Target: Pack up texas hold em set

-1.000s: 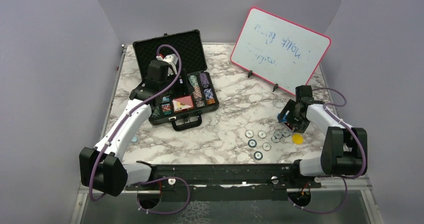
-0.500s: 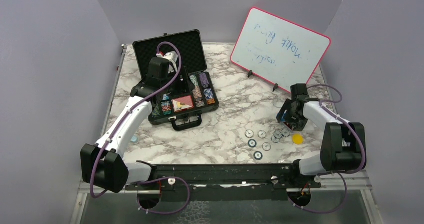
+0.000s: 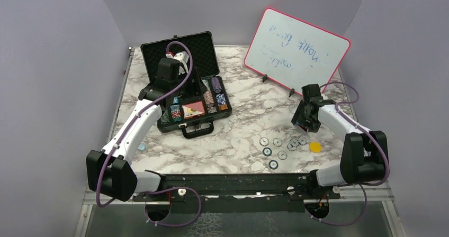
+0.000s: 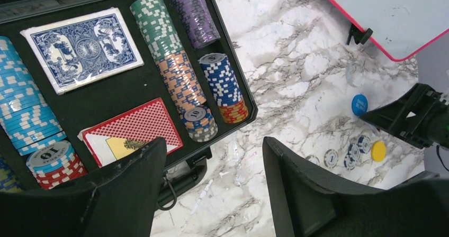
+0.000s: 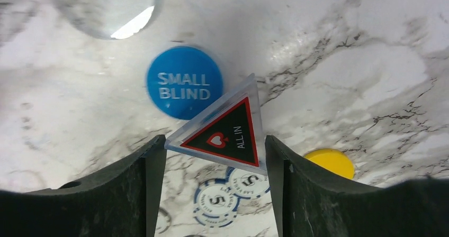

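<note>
Open case [image 4: 114, 97], chip stacks [image 4: 159, 30], blue deck [image 4: 82, 49], red deck [image 4: 135, 131], loose chips and buttons

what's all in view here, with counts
table: one, white marble
case: one, black, open, far left
chips in case: many, light blue, green, purple, orange, dark blue, red, in rows
card decks: two, blue-backed and red-backed, in case
loose chips: about eight, white and blue, on table, right side
small blind button: one, blue, on table
yellow button: one, yellow, right of loose chips
all-in triangle button: one, red and black, gripped above table
clear disc: one, transparent, beside small blind button
whiteboard: one, pink-framed, standing far right
left gripper: open, empty, over case
right gripper: shut on all-in triangle button
</note>
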Robot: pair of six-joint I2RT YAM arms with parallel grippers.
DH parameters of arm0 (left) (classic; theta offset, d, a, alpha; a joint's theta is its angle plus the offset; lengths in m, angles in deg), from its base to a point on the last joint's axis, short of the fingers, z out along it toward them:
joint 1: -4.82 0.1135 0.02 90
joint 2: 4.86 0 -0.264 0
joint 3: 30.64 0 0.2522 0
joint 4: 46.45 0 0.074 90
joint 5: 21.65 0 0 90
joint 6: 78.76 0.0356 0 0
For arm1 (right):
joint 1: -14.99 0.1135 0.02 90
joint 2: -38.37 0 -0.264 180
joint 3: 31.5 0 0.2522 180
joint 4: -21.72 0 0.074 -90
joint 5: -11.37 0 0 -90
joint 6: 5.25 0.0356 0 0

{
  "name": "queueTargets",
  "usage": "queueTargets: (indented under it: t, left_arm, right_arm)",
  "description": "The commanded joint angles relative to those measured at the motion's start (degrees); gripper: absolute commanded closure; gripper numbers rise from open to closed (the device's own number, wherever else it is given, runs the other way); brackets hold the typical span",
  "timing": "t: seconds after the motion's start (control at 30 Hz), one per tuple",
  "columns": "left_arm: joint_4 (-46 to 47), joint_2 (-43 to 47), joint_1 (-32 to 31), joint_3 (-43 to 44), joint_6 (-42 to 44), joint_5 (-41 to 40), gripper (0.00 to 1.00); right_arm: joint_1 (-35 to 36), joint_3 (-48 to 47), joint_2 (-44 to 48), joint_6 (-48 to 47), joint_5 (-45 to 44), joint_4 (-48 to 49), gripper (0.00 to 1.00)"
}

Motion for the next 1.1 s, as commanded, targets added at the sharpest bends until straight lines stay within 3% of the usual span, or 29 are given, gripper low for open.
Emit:
queueTargets:
  t: [0.0,0.17,0.37,0.73,0.93,1.07]
  left_arm:
    - [0.4,-0.65,-0.26,2.65,-0.4,-1.32,0.31]
    - [0.31,-1.41,-0.04,3.59,-1.1,-1.34,0.3]
    - [0.37,-1.01,2.67,3.9,-4.57,-0.83,0.3]
    - [-4.03,3.73,9.36,-0.77,-8.84,-5.74,0.3]
    - [-9.43,7.32,14.33,-2.05,-10.47,-13.7,0.26]
    - [-11.2,9.3,16.68,-3.02,-10.85,-14.75,0.24]
  right_arm:
    - [3.34,-5.25,4.89,1.53,-3.5,-3.2,0.37]
    - [9.54,-10.43,5.88,3.48,-3.56,-4.56,0.37]
    - [21.28,-19.53,0.36,5.45,-5.01,-3.73,0.37]
    - [41.6,-46.11,-23.81,2.6,-5.22,0.97,0.36]
    - [46.87,-60.98,-36.79,-0.92,-1.73,2.48,0.36]
    - [48.14,-69.41,-44.08,-3.97,-1.94,3.92,0.36]
